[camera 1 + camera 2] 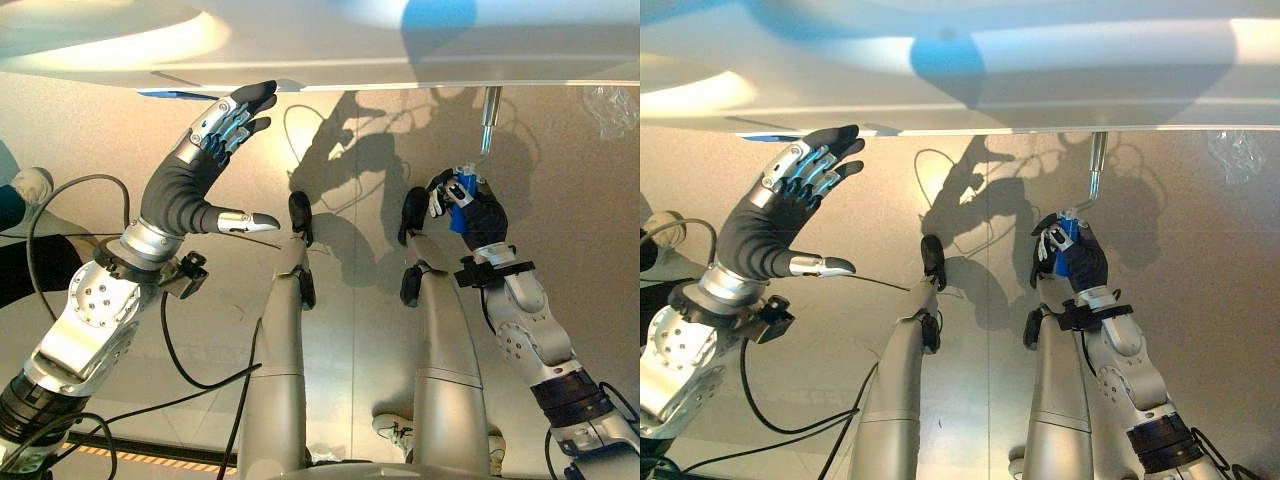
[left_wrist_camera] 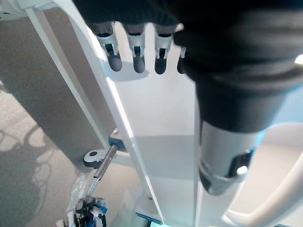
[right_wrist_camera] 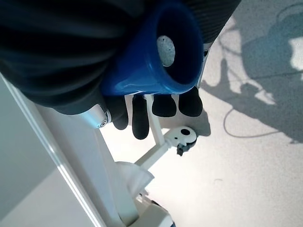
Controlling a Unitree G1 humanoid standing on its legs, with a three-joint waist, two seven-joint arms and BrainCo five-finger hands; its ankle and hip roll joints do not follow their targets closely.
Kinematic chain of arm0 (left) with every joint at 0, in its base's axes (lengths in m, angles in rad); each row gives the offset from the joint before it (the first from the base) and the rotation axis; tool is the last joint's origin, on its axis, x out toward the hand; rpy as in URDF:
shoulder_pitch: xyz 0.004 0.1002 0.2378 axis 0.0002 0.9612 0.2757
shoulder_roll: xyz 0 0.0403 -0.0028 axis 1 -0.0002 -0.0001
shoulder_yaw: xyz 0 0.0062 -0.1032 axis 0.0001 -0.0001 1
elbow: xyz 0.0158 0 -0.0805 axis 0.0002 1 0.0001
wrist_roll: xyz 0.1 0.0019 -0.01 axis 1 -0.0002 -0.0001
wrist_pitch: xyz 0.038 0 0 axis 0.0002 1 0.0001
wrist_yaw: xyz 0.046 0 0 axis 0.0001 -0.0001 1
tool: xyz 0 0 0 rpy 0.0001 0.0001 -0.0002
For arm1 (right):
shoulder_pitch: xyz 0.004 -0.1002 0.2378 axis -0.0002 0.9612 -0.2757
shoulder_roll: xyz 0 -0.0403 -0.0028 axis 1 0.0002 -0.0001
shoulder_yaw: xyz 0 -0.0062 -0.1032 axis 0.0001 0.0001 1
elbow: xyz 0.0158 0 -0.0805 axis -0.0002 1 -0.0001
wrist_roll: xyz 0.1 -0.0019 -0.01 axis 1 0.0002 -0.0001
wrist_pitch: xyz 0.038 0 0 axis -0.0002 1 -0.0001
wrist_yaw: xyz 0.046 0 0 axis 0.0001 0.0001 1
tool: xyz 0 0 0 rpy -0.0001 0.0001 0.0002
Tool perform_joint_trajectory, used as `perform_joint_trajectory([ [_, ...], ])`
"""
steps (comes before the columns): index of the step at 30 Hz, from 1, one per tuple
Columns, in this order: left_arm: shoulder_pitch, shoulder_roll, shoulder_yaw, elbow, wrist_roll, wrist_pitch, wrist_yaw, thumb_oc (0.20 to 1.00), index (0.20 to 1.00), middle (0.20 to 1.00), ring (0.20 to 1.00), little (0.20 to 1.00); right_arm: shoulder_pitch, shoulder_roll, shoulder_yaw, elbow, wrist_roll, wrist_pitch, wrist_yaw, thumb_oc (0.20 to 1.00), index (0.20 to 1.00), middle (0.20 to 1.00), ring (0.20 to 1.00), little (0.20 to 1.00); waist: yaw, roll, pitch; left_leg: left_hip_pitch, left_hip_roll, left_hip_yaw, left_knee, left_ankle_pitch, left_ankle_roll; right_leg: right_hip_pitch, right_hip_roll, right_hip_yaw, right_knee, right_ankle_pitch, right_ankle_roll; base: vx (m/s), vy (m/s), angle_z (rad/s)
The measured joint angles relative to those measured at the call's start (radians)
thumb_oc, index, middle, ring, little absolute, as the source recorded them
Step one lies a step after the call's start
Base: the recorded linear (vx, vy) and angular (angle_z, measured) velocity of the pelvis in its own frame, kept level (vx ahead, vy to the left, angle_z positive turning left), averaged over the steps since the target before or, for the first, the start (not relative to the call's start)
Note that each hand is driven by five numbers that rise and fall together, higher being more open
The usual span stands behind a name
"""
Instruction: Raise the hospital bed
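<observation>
Blue crank handle (image 1: pixel 459 198) sits clamped in the right hand (image 1: pixel 468 208), fingers curled round it, arm reaching forward and low. The handle joins a metal crank rod (image 1: pixel 489 118) running up under the white bed (image 1: pixel 330 45) edge. Left hand (image 1: pixel 190 175) raised near the bed edge, fingers straight and spread, holding nothing.

I stood in a room like a hospital ward. A big white hospital bed (image 1: pixel 330 45) was in front of me, with a metal crank (image 1: pixel 489 118) under its edge, white bed rails (image 2: pixel 57 71), and a smooth pale floor (image 1: pixel 350 330).
</observation>
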State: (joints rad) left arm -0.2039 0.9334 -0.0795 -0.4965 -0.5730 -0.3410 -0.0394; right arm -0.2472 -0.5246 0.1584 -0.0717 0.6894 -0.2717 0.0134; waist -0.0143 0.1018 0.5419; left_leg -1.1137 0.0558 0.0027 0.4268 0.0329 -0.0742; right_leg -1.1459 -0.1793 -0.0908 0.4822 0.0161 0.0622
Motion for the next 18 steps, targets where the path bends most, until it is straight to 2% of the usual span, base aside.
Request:
perform_joint_trajectory([
  [5,-0.001,-0.003,0.019,-0.001,-0.001,0.0,-0.004,1.0,1.0,1.0,1.0,1.0,-0.01,0.006,-0.005,0.054,-0.024,-0.031,-0.004,0.2,0.2,0.2,0.2,0.2,0.001,-0.002,-0.001,0.005,-0.002,0.0,0.002,0.001,0.002,0.011,0.0,0.002,-0.006,0.004,0.004,0.0,0.0,0.0],
  [7,-0.003,-0.002,0.017,-0.001,-0.001,0.0,-0.009,1.0,1.0,1.0,1.0,1.0,-0.029,0.006,-0.005,0.137,-0.069,-0.086,-0.006,0.2,0.2,0.2,0.2,0.2,0.001,-0.004,-0.001,0.009,-0.003,0.0,0.001,0.003,0.006,0.022,0.0,0.005,-0.017,0.01,0.009,0.0,0.0,0.0],
  [10,-0.009,-0.001,0.017,-0.001,-0.003,0.0,-0.011,1.0,1.0,1.0,1.0,1.0,-0.046,0.006,-0.005,0.179,-0.079,-0.102,-0.02,0.2,0.2,0.2,0.2,0.2,0.002,-0.015,-0.002,0.018,-0.01,0.01,0.0,0.0,0.017,0.033,-0.001,0.023,-0.033,0.019,0.023,0.0,0.0,0.0],
  [13,-0.016,0.003,0.003,-0.001,-0.009,0.0,-0.011,1.0,1.0,1.0,1.0,1.0,-0.079,-0.003,-0.006,0.28,-0.109,-0.166,-0.027,0.2,0.2,0.2,0.2,0.2,0.002,-0.018,-0.003,0.02,-0.019,0.016,-0.003,0.006,0.029,0.045,-0.002,0.04,-0.059,0.03,0.038,0.0,-0.005,0.01],
  [18,-0.014,0.01,-0.009,-0.006,-0.009,0.0,-0.011,1.0,1.0,1.0,1.0,1.0,-0.081,-0.022,-0.015,0.292,-0.105,-0.182,-0.043,0.2,0.2,0.2,0.2,0.2,-0.001,-0.023,-0.003,0.019,-0.04,0.024,-0.019,0.016,0.046,0.045,-0.018,0.057,-0.083,0.039,0.052,0.0,-0.015,0.05],
])
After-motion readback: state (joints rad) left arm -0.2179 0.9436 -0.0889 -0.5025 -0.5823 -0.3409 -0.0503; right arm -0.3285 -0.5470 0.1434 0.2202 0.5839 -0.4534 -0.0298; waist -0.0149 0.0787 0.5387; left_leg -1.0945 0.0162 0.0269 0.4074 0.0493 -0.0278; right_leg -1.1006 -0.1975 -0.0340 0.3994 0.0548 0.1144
